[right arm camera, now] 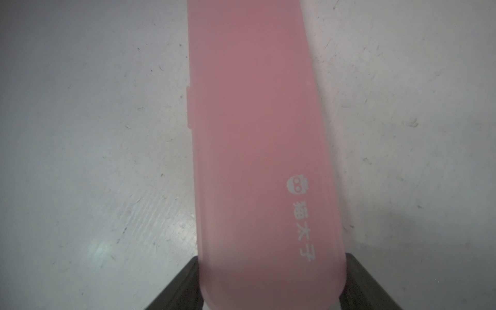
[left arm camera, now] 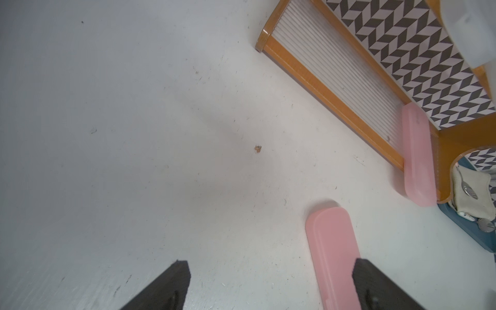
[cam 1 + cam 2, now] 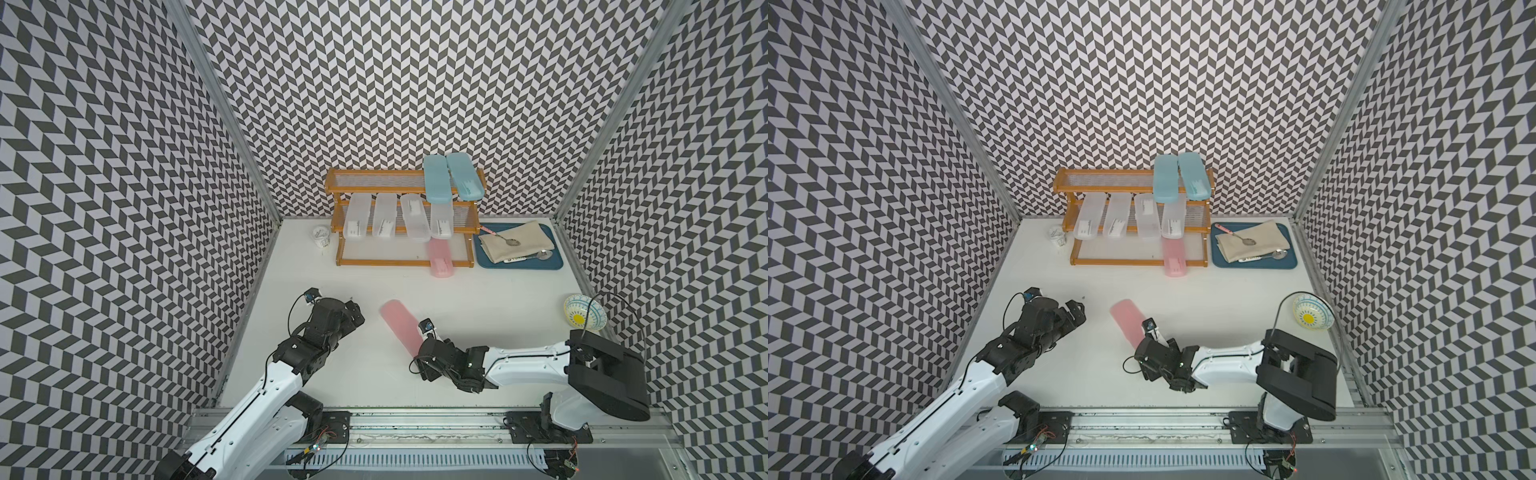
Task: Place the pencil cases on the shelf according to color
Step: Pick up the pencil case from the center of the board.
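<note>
Frosted pink case (image 3: 399, 326) lies flat on the table (image 3: 478, 299), its near end between the right gripper (image 1: 271, 264) jaws, which press both long sides. Left gripper (image 2: 271, 285) hangs wide open, empty. Second pink case (image 3: 439, 257) rests on the shelf (image 3: 399, 262) bottom tier.

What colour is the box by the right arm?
The pencil case is pink; clearest in the right wrist view.

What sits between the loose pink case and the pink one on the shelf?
Nothing. Only bare table separates the loose case from the shelved case, in both top views.
</note>
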You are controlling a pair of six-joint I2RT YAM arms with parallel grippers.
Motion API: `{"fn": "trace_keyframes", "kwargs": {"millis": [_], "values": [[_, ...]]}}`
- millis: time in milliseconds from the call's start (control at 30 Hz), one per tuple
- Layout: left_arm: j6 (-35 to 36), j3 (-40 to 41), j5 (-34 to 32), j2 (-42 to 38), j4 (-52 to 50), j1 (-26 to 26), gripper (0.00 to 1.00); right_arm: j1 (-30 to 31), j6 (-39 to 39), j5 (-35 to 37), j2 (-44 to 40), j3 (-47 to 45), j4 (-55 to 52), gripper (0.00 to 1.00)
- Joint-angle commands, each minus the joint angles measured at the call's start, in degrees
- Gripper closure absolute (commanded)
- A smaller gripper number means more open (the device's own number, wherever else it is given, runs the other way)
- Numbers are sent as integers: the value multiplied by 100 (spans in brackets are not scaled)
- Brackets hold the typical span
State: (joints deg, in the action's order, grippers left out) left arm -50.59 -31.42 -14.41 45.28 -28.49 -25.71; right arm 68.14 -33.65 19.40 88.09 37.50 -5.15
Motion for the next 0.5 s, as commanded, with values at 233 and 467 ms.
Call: {"fn": "trace_keyframes", "kwargs": {"millis": [233,467], "values": [[327,-607,-440,-210,-360,44,0,33,-822,1093,-1741,-450,-46,47],[351,-558,-342,-57,-98,44,0,16,-680,1434,-1866,-401,177,46]]}}
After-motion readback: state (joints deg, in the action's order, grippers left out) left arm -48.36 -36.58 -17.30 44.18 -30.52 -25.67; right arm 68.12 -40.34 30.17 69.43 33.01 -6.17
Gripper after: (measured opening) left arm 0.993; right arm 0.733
